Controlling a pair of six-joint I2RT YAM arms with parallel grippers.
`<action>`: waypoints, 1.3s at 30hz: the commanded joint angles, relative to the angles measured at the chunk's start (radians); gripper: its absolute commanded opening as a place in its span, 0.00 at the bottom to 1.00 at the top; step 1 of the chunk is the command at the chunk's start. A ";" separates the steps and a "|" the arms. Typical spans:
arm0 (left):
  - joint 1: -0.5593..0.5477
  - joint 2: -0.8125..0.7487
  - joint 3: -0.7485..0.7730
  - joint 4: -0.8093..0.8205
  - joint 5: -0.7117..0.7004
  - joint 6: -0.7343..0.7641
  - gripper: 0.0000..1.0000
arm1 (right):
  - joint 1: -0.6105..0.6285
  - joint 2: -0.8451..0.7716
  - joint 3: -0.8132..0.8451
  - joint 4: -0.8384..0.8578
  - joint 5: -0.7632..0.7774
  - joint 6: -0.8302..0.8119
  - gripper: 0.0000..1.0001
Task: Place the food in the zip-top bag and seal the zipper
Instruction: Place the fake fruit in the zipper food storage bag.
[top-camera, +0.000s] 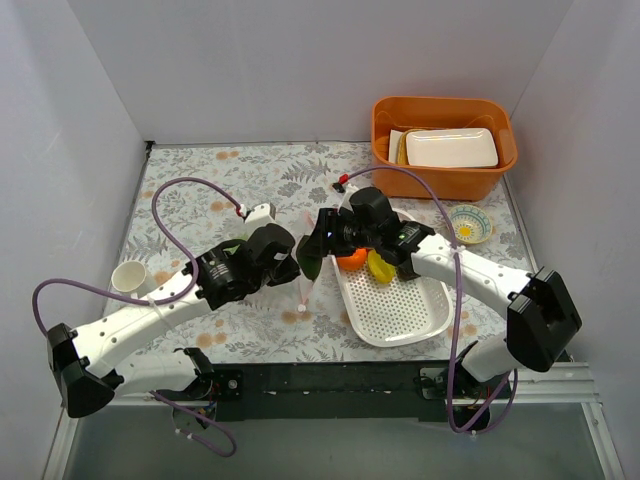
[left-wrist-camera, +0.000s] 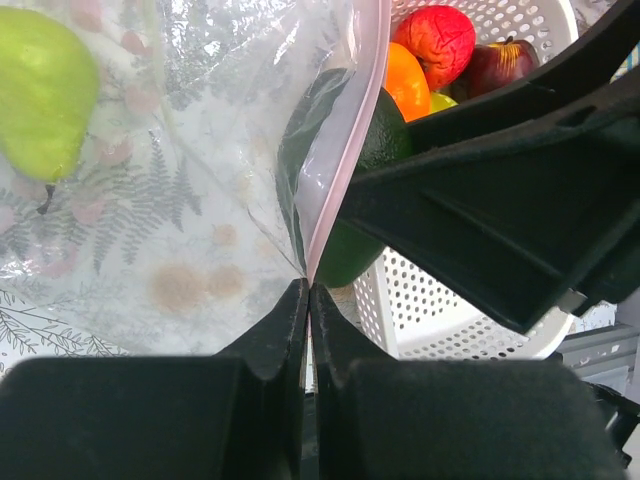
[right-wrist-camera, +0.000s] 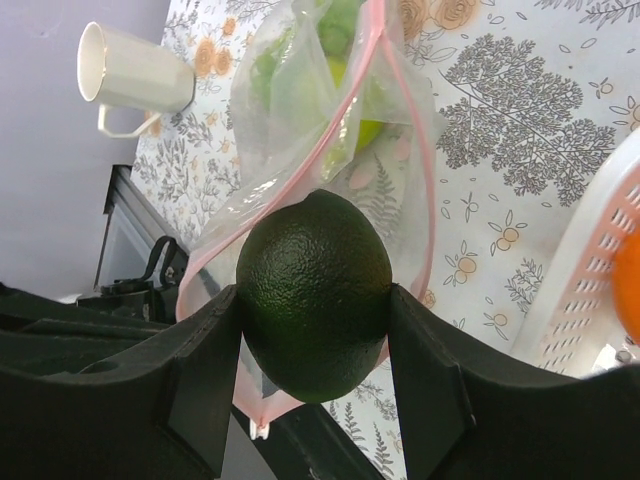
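My right gripper (right-wrist-camera: 315, 305) is shut on the dark green avocado (right-wrist-camera: 314, 293) and holds it at the pink-edged mouth of the clear zip-top bag (right-wrist-camera: 300, 120). Green fruit (right-wrist-camera: 345, 60) lies inside the bag; a green pear (left-wrist-camera: 40, 95) shows through it in the left wrist view. My left gripper (left-wrist-camera: 308, 295) is shut on the pink zipper strip (left-wrist-camera: 345, 150), holding the mouth edge up. The avocado (left-wrist-camera: 360, 200) sits just beyond that strip. In the white basket (top-camera: 400, 310) lie a red apple (left-wrist-camera: 437, 40), an orange (left-wrist-camera: 405, 80), a maroon plum (left-wrist-camera: 500, 65) and a yellow-green fruit (left-wrist-camera: 443, 100). Both grippers meet mid-table (top-camera: 310, 255).
An orange bin (top-camera: 443, 145) with white items stands at the back right. A small patterned dish (top-camera: 469, 224) lies beside the basket. A white mug (top-camera: 130, 278) sits at the left, also seen in the right wrist view (right-wrist-camera: 130, 70). The floral cloth (top-camera: 220, 190) covers the table.
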 joint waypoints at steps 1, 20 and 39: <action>0.005 -0.039 0.039 -0.020 -0.021 -0.002 0.00 | 0.004 0.016 0.047 0.001 0.034 -0.002 0.47; 0.005 -0.044 0.036 -0.026 -0.028 -0.008 0.00 | 0.004 -0.092 0.062 -0.132 0.183 -0.042 0.79; 0.005 -0.048 0.020 -0.040 -0.030 -0.024 0.00 | -0.093 -0.175 -0.038 -0.431 0.482 -0.085 0.82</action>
